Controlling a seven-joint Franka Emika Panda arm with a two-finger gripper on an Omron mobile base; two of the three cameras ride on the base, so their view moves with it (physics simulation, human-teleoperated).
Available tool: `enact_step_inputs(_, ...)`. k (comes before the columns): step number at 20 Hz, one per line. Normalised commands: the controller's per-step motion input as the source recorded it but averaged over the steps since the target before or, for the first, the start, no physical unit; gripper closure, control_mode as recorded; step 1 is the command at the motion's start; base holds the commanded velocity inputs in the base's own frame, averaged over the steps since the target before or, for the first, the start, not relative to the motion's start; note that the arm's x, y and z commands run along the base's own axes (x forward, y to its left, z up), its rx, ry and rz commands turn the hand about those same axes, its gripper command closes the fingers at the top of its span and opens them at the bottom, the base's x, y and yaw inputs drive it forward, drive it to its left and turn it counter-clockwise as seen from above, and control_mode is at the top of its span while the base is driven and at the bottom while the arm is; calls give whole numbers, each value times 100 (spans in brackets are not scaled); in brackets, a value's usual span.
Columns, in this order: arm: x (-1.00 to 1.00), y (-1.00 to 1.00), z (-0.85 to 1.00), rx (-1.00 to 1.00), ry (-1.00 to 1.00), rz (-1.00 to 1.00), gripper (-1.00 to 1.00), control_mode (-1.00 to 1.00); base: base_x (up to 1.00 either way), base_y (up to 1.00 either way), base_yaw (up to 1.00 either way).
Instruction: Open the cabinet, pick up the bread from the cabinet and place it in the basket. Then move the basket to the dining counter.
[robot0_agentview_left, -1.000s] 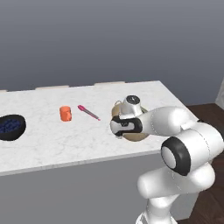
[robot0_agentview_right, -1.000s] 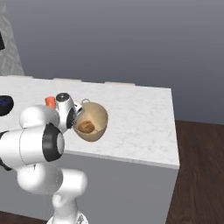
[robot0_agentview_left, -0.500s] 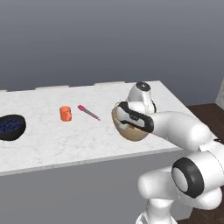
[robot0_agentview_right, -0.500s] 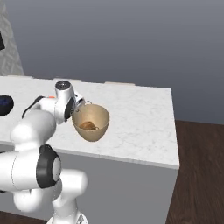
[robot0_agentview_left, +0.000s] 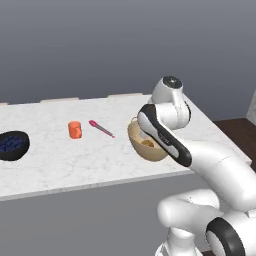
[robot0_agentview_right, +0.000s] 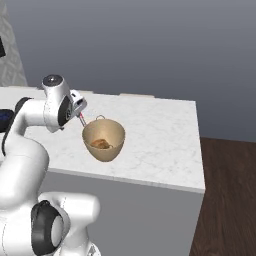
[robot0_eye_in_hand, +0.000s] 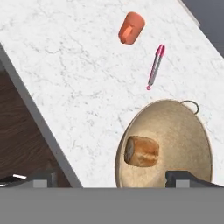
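So your gripper (robot0_eye_in_hand: 111, 178) was spread wide with nothing in it, right above the basket (robot0_eye_in_hand: 183, 131) sitting on the dining counter (robot0_eye_in_hand: 74, 78), bread (robot0_eye_in_hand: 141, 151) inside just below your fingertips. An orange cup (robot0_eye_in_hand: 131, 27) and pink pen (robot0_eye_in_hand: 155, 65) lay farther ahead, blocking nothing.

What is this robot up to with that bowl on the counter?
It is delivering bread. The tan basket sits on the white marble dining counter with the bread inside it. The gripper hangs just above the basket with its jaws open, holding nothing, so the basket looks set down. Further along the counter lie an orange cup, a pink pen and a dark bowl, all untouched.
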Motion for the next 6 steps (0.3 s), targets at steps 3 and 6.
enact_step_inputs(3, -35, 5, 46, 0, -1, 0, -100, -100, 0, 0, 0)
enact_step_inputs(6, -29, 0, 27, 0, -2, 0, -100, -100, 0, 0, 0)
